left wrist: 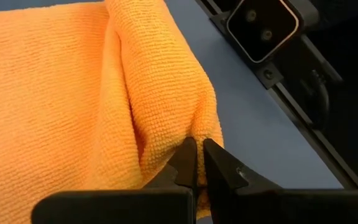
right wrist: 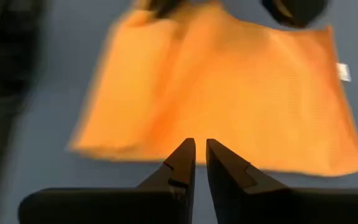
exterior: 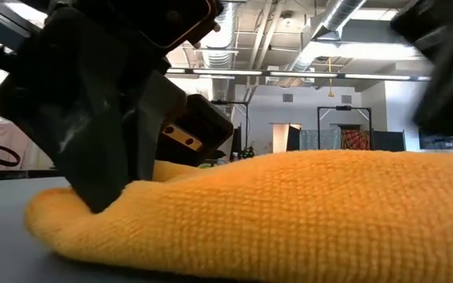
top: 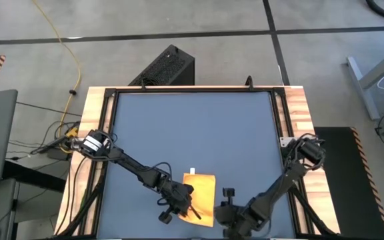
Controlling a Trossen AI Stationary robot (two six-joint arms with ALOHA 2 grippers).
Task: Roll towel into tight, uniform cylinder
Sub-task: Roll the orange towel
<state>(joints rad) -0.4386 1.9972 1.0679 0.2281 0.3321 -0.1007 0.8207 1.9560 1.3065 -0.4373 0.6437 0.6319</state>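
Left jaws pinching rumpled towel [left wrist: 73,93]
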